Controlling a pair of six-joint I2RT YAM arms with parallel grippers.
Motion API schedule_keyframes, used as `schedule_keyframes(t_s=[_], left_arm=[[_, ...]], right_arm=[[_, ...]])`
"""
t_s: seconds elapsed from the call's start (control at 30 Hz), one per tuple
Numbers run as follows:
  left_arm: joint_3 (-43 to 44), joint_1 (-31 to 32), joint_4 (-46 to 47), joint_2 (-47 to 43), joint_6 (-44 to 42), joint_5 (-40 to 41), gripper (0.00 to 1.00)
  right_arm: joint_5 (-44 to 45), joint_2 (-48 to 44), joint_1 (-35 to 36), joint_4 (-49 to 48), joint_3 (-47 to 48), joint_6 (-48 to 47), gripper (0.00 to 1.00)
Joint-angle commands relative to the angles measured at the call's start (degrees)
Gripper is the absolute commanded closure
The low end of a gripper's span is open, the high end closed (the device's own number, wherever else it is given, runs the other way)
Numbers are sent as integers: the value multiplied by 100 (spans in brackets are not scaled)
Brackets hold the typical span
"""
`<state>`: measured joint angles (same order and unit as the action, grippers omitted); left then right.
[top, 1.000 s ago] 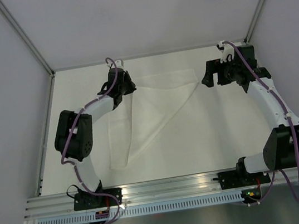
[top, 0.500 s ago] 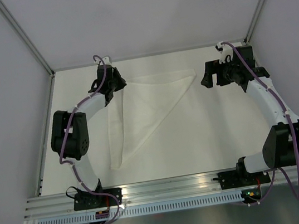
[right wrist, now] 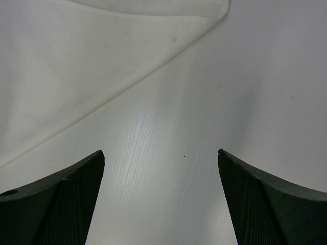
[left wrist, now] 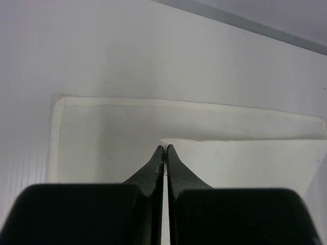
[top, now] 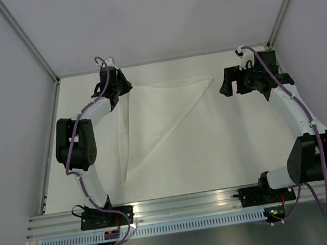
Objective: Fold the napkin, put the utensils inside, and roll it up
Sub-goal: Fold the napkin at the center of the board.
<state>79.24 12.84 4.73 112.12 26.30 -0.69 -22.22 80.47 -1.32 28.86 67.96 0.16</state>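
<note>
While the left gripper (left wrist: 164,148) clamps a folded corner of the napkin (left wrist: 102,127) at its tips — seemingly to set the fold — the right gripper (right wrist: 160,153) hangs spread, empty. The napkin's edge lies ahead-left of its fingers (right wrist: 56,204).

The napkin (top: 162,113) stretches from the far part of the bench (top: 235,149) almost to the near edge, between my two arms, with my left fingers (left wrist: 153,166) at its far left corner and my right fingers (right wrist: 56,204) over the bench just beyond its far right corner.

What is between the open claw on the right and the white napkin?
Nothing but bare white table. The right wrist view shows it: the right gripper hangs open, and the napkin lies just beyond.
</note>
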Motion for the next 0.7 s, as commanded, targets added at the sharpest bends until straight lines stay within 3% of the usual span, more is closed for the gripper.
schedule_keyframes(t_s=[0.0,0.67], left_arm=[[276,-123,10,82,6,-159,98],[390,-528,-7,232,15,-274,98]], right_arm=[[24,31,36,85,208,36,4],[60,48,36,93,200,36,4]])
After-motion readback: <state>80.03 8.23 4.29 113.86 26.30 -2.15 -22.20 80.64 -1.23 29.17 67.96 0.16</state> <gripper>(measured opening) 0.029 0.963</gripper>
